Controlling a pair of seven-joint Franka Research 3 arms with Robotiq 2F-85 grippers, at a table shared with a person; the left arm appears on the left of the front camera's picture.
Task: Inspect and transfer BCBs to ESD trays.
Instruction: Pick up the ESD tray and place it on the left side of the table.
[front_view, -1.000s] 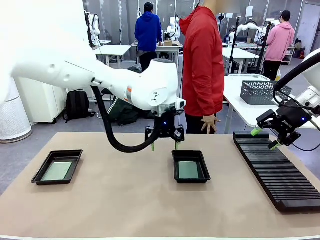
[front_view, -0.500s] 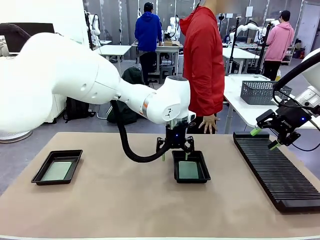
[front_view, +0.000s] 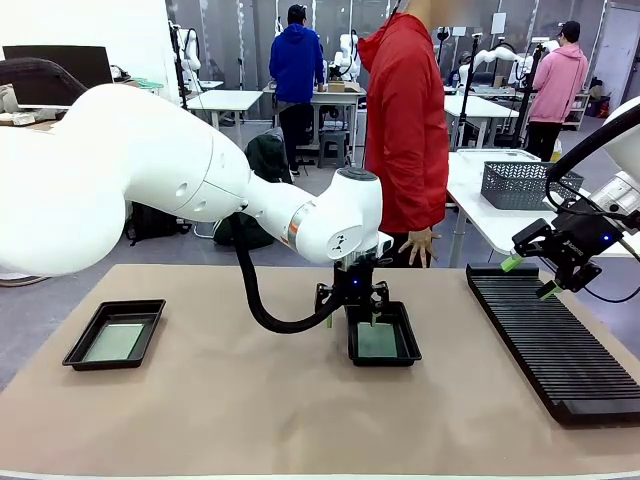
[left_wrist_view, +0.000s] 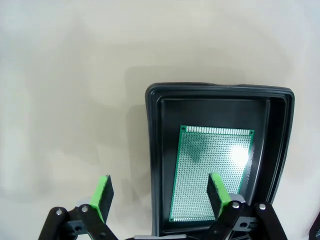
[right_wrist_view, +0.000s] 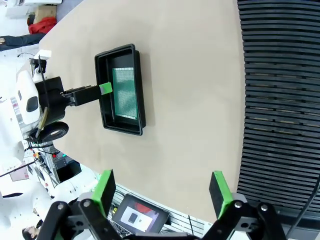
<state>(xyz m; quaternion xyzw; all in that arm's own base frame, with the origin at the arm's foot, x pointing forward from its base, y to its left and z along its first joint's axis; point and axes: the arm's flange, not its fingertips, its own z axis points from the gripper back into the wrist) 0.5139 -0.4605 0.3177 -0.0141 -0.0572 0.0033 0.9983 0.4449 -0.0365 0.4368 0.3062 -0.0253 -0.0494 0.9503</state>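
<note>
2 ESD trays sit on my surface (front_view: 250, 400), each with 1 BCB lying flat inside.

Left tray (front_view: 114, 334): near the left edge, its board (front_view: 112, 342) face up, nothing near it.

Centre tray (front_view: 383, 334): my left tool (front_view: 352, 307) hangs low over its left rim, jaws wide and empty. In the left wrist view 1 green pad (left_wrist_view: 102, 194) stands outside the tray wall over bare surface, the other (left_wrist_view: 218, 193) over the centre board (left_wrist_view: 210, 172). So the jaws straddle the tray wall, not the board.

Handling, my judgement: the board is thin, stiff and light, with a perforated, slightly glossy face. It lies flat on the tray floor, apart from the walls, so no edge is free to pinch from above. I would take it by 2 opposite edges, never the face, probably tilting it up against a wall. Pads may slip on such thin edges; light squeeze, since it could flex or scratch.

Right: my right tool (front_view: 527, 275) hovers above the black slotted rack (front_view: 560, 350), jaws wide, empty.
</note>
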